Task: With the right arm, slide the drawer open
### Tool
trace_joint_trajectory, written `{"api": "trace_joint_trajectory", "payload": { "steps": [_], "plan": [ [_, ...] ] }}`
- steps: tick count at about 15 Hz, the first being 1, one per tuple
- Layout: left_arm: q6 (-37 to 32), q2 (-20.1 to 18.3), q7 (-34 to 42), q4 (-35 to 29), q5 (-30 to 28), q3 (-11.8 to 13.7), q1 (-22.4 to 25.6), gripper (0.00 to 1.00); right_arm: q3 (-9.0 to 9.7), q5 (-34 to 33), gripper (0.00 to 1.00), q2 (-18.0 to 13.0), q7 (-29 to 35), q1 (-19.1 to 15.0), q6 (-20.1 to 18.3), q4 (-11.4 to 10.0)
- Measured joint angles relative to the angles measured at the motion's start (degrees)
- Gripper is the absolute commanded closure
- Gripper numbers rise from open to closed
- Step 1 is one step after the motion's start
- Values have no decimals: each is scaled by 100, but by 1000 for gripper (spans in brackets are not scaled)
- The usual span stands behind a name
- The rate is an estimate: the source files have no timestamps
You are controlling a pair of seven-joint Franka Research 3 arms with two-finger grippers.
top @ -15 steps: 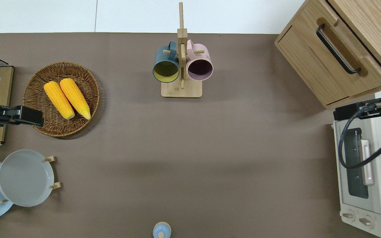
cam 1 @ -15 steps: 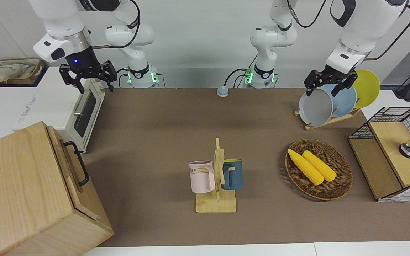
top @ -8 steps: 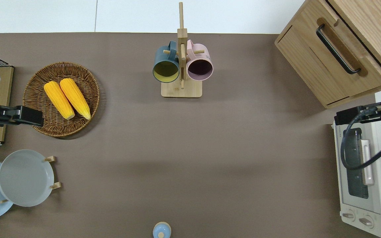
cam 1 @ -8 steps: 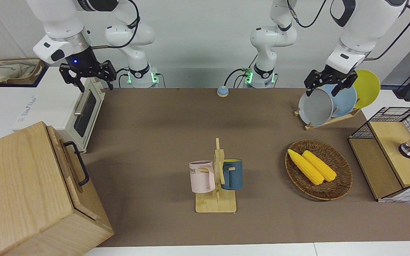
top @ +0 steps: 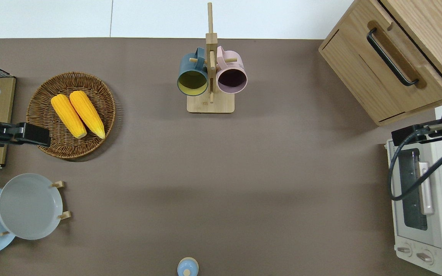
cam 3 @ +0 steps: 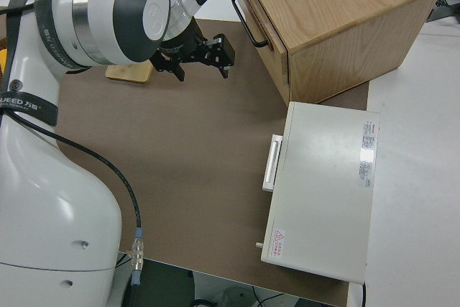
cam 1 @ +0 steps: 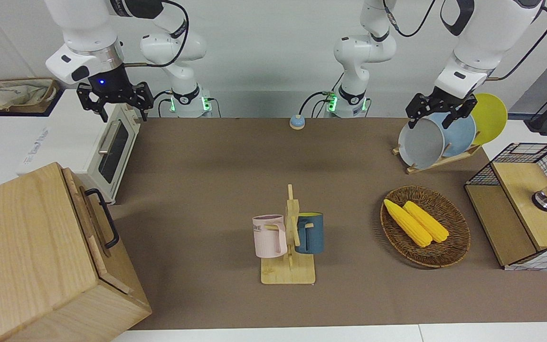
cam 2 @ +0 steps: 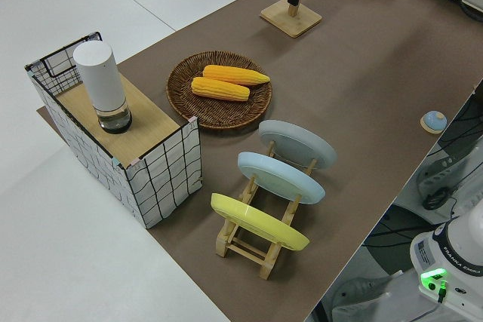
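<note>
Our two white arms, black at the joints and hands

We wear glossy white shells with dark grey bands at the joints; our right arm (cam 1: 83,42) carries a small blue light on its black wrist, above a black fingered right gripper (cam 1: 114,99). Our left arm (cam 1: 482,38) ends in a black left gripper (cam 1: 439,111). Black cables loop along both, green lights glow at our bases, and grey lettering marks one base.
</note>
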Motion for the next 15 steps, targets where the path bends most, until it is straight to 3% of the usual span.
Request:
{"api": "trace_joint_trajectory", "payload": {
  "steps": [9, 15],
  "plan": [
    [0, 0, 0, 0, 0, 0, 0, 7, 52, -2017, 19, 51, 307, 935, -12, -13],
    [0, 0, 0, 0, 0, 0, 0, 7, 64, -3109, 19, 372, 594, 1323, -21, -20]
  ]
}}
